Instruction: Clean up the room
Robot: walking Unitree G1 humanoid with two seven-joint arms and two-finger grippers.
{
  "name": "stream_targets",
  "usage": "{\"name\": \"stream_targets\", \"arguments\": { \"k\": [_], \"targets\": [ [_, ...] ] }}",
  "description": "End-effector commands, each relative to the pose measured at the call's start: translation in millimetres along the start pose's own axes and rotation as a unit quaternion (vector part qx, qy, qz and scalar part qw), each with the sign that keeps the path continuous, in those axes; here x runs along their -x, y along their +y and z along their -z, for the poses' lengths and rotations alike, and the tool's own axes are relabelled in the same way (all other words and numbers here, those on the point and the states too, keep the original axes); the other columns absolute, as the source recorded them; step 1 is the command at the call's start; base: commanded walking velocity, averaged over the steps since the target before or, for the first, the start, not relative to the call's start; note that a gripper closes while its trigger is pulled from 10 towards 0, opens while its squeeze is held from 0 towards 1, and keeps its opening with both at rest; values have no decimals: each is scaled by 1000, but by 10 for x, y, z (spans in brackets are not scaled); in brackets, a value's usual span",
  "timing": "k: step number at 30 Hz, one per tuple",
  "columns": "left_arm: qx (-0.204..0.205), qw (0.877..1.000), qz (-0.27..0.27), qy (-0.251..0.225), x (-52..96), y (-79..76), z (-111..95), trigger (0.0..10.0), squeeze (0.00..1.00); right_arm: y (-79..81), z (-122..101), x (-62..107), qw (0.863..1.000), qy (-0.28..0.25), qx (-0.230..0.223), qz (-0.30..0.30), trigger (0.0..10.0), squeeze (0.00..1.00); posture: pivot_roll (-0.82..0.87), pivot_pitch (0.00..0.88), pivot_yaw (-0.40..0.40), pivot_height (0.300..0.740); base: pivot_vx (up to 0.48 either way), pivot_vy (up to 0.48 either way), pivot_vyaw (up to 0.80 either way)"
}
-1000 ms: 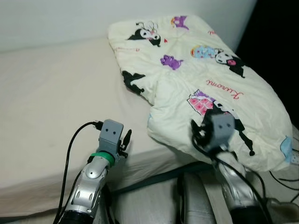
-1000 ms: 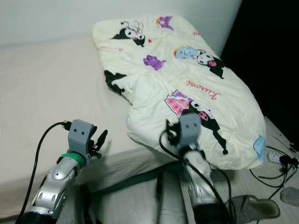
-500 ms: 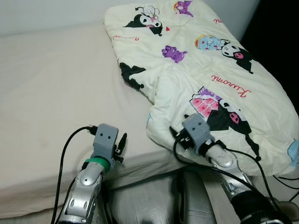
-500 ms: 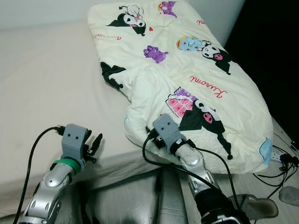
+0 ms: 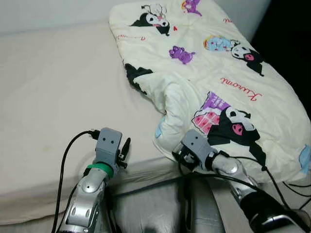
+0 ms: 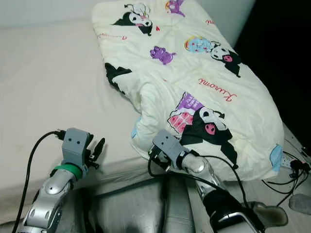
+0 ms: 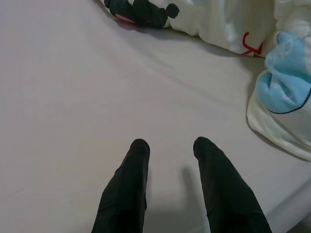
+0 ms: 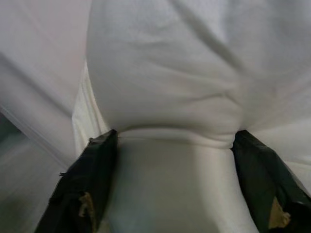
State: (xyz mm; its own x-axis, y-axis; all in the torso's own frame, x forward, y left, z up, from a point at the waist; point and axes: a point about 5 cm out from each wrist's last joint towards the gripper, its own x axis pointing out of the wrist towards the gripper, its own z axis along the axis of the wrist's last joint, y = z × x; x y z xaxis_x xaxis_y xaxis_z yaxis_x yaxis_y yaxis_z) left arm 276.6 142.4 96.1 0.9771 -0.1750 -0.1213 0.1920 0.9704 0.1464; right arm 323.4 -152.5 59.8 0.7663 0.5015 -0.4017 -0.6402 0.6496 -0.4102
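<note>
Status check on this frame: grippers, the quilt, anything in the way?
Right gripper open, fingers straddling the quilt's near edge fold. Left gripper open, hovering over bare mattress. Quilt rumpled on the bed's right side. Nothing blocking.

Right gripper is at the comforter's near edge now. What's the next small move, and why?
Probably close the right gripper: its fingers stand open on either side of a fold of the comforter at the mattress edge, so there is fabric between them to pinch. The left gripper hovers open over bare sheet.

Cream quilt (image 5: pixel 218 73) printed with black, purple, pink cartoon figures; plain beige sheet (image 5: pixel 53 97); black fingers (image 7: pixel 127 189).
</note>
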Motion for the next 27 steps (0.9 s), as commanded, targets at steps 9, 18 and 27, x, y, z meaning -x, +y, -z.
{"name": "stream_targets", "arguments": {
  "k": [9, 18, 27],
  "targets": [
    [-3, 1000, 5, 11, -9, -15, 22, 10000, 0, -10, 260, 102, 998, 42, -40, 3, 0, 0, -55, 117, 74, 533, 0, 0, 0],
    [1, 1000, 14, 8, -53, -68, -10, 10000, 0, -80, 194, 224, 998, -5, -38, -57, 0, 0, -86, 116, 79, 533, 0, 0, 0],
    [8, 1000, 21, -1, -92, -101, -78, 10000, 0, -159, 208, 388, 997, -18, -29, -67, 0, 0, -107, 114, 82, 533, 0, 0, 0]
  ]
}}
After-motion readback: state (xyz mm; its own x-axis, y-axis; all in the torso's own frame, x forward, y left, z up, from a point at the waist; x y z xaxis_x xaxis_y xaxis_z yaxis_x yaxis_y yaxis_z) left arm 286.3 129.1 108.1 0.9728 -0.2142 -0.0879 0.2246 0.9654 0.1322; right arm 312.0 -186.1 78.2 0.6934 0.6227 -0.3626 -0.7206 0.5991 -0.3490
